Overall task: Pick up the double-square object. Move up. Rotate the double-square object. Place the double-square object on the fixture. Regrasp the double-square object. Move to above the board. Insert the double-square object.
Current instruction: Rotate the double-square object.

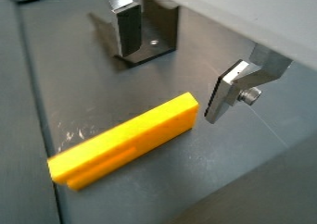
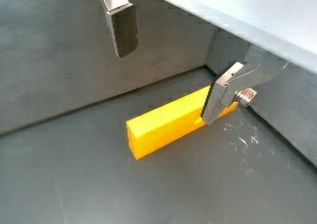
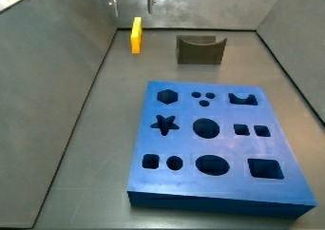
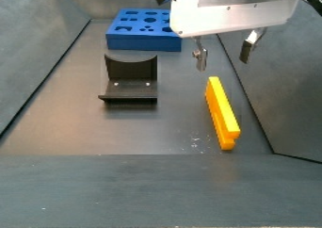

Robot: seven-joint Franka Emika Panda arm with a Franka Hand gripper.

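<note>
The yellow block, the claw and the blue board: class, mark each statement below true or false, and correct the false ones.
1. The double-square object lies flat on the floor. True.
2. The claw grips the block. False: it hangs open above it, holding nothing.
3. The fixture stands between the block and the board in a side view. True.
4. The block sits in a board hole. False: it lies apart from the board.

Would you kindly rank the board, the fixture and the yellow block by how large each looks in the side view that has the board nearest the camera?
1. Board, by far the largest, though nearness inflates it.
2. Fixture.
3. Yellow block, slim and far away, so its rank against the fixture is unsure.
The gripper hangs open above the block.
</note>
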